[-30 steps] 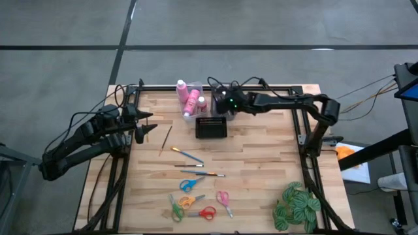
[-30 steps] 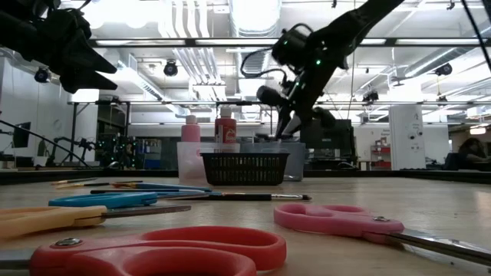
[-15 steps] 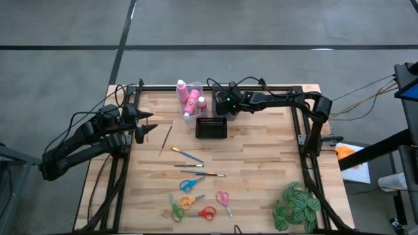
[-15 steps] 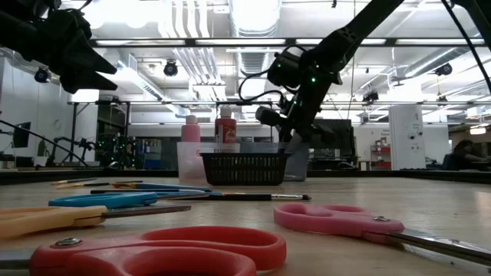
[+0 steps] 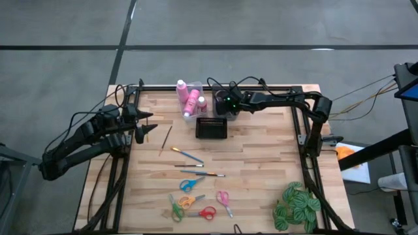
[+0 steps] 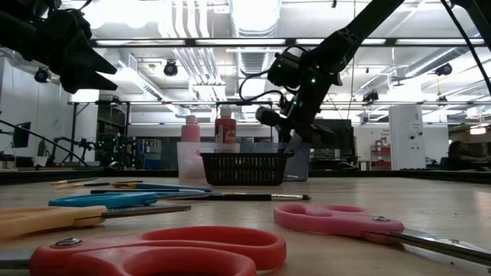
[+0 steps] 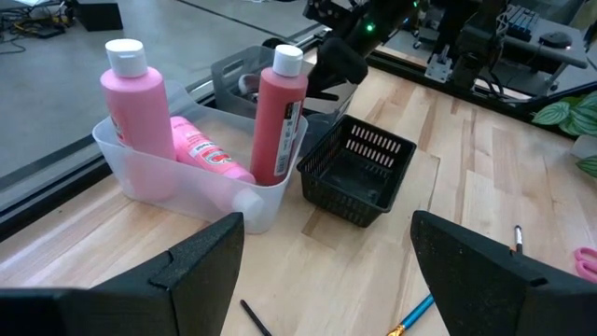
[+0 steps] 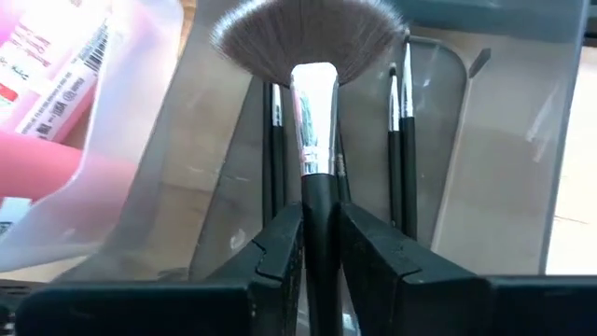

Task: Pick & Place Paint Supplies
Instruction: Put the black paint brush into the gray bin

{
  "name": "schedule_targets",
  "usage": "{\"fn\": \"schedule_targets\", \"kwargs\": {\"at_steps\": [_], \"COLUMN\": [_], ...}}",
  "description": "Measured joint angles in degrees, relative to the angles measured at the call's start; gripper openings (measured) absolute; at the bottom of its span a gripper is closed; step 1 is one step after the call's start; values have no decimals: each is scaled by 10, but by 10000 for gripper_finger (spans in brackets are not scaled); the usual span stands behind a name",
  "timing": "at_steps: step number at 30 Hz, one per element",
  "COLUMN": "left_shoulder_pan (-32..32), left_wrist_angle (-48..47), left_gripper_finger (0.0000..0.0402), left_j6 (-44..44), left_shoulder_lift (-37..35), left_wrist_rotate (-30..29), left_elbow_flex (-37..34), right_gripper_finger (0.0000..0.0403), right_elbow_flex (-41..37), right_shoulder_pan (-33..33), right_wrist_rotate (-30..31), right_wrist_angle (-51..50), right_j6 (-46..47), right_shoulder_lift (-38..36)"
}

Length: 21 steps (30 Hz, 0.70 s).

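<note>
Right hand (image 8: 319, 245) is pinching a fan brush (image 8: 315, 56) over the clear bin (image 8: 485, 168) behind the black basket (image 5: 211, 127); we are lowering it flat among the brushes before releasing, left hand (image 7: 326, 257) spread, waiting

Three pink and red paint bottles (image 7: 191, 121) with white caps sit together in a clear tub at the far edge of the table: two stand upright, and one lies on its side between them. A fan brush (image 8: 312, 103) with a black handle, silver collar and spread grey bristles is pinched between two dark fingers; a few thin black-handled brushes (image 8: 401, 140) lie under it in a grey tray. Loose paintbrushes (image 5: 189, 163), with blue, wooden and dark handles, lie scattered flat mid-table. Nearer the front edge, several small scissors (image 5: 196, 202) with blue, orange, green, red and pink handles lie flat, close together.
</note>
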Motion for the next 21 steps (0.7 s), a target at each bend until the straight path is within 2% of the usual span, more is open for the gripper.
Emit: {"fn": "schedule_targets", "kwargs": {"at_steps": [7, 15, 21], "left_shoulder_pan": [0, 0, 0], "left_wrist_angle": [0, 0, 0], "left_gripper_finger": [311, 311, 311], "left_j6": [0, 0, 0], "left_shoulder_lift": [0, 0, 0], "left_wrist_rotate": [0, 0, 0], "left_elbow_flex": [0, 0, 0], "right_gripper_finger": [130, 136, 137], "right_elbow_flex": [0, 0, 0], "right_shoulder_pan": [0, 0, 0], "right_wrist_rotate": [0, 0, -1], "right_wrist_angle": [3, 4, 29], "right_j6": [-7, -17, -71], "right_shoulder_lift": [0, -1, -32]}}
